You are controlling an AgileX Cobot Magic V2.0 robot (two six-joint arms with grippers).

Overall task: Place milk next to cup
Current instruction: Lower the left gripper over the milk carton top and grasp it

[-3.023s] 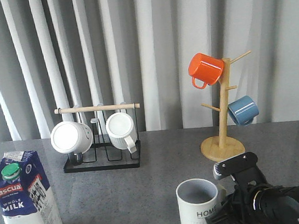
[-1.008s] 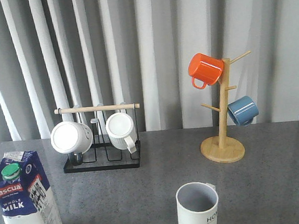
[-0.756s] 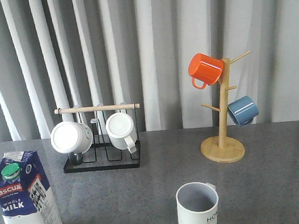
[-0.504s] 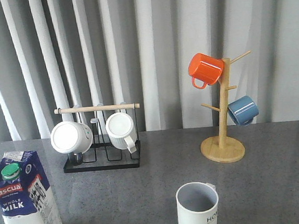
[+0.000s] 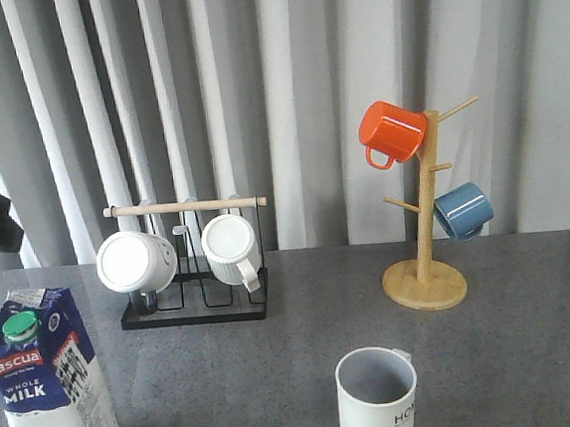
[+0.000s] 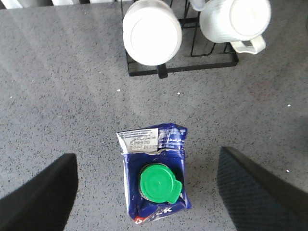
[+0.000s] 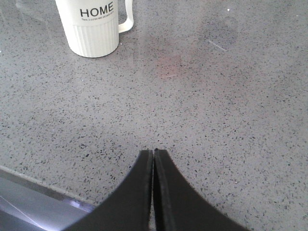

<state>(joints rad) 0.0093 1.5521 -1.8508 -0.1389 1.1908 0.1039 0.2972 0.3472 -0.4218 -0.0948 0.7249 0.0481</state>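
Grey table [image 5: 279,374]: "Pascual WHOLE MILK" carton [image 5: 48,379], well apart from "HOME" mug [image 7: 94,24].

Pale grey pleated curtains [image 5: 285,104] hang behind a speckled dark grey table [image 5: 278,364] with soft reflections.

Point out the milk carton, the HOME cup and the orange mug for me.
milk carton [image 5: 48,379], front view, on its blue front panel.
HOME cup [image 7: 95,26], right wrist view, on its ribbed wall.
orange mug [image 5: 391,131], front view, on its side.

bright, even light; sharp focus
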